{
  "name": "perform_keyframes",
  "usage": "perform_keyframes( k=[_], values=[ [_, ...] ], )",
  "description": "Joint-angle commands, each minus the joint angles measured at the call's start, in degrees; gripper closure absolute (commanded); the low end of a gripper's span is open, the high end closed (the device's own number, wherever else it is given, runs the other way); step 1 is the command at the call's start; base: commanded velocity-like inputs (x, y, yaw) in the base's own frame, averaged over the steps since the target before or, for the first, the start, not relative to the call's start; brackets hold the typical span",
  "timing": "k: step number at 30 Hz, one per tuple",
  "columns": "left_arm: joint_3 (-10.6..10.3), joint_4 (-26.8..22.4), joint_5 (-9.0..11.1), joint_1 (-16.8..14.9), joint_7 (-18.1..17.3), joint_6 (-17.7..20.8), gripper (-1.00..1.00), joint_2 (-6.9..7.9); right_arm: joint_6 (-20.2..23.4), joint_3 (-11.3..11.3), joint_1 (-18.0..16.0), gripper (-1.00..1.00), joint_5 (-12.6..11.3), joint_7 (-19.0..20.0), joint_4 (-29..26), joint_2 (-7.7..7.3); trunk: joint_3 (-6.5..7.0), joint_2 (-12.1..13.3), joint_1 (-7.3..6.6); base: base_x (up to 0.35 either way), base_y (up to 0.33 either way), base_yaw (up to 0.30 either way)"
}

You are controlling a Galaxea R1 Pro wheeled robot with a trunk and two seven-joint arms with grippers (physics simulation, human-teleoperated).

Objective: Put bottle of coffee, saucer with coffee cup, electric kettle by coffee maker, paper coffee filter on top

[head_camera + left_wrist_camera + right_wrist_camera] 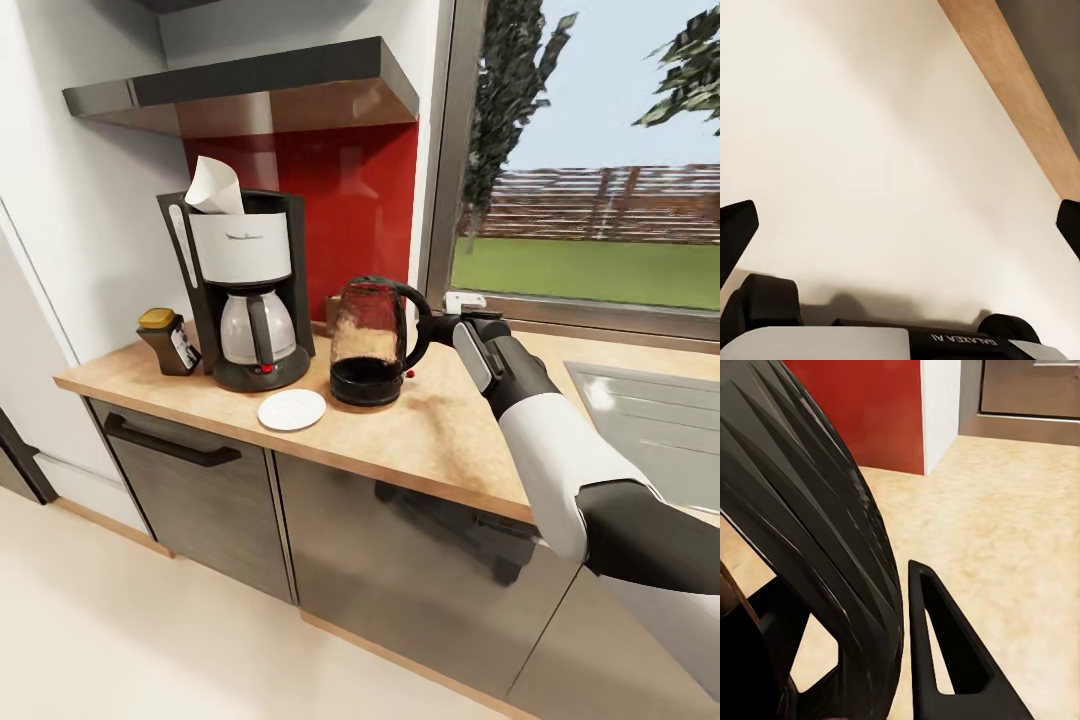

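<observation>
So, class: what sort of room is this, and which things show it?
Most likely a home kitchen: a wooden counter over cabinets, a coffee maker and kettle on it, and a sink.

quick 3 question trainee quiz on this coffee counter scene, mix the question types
1. True or false: the paper filter sits on top of the coffee maker.
2. What does the right gripper hold? A) saucer B) electric kettle handle C) coffee bottle
3. Fill in: the saucer carries ___ cup.

Key: 1 true. 2 B, on the electric kettle. 3 no.
</observation>
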Motion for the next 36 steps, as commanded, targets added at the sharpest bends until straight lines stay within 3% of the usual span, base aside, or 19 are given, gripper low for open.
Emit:
perform_keyframes(
  k=[1,5,33,34,36],
  values=[
    [0.0,0.0,0.2,0.0,-0.2,0.2,-1.0,0.01,0.2,0.2,-0.1,1.0,-0.6,-0.5,-0.1,-0.03,-0.05,0.0,-0.01,0.0,0.0,0.0],
    [0.0,0.0,0.2,0.0,-0.2,0.2,-1.0,0.01,0.2,0.2,0.0,1.0,-0.6,-0.5,-0.1,-0.03,-0.77,-1.6,0.87,0.0,0.0,0.0],
    [0.0,0.0,0.2,0.0,-0.2,0.2,-1.0,0.02,0.2,0.2,-0.1,1.0,-0.6,-0.5,-0.1,-0.03,-0.77,-1.6,0.87,0.0,0.0,0.0],
    [0.0,0.0,0.2,0.0,-0.2,0.2,-1.0,0.02,0.2,0.2,0.0,-1.0,-0.6,-0.5,-0.1,-0.03,-0.77,-1.6,0.87,0.0,0.0,0.0],
    [0.0,0.0,0.2,0.0,-0.2,0.2,-1.0,0.03,0.2,0.2,0.0,-1.0,-0.6,-0.5,-0.1,-0.03,-0.77,-1.6,0.87,0.0,0.0,0.0]
  ],
)
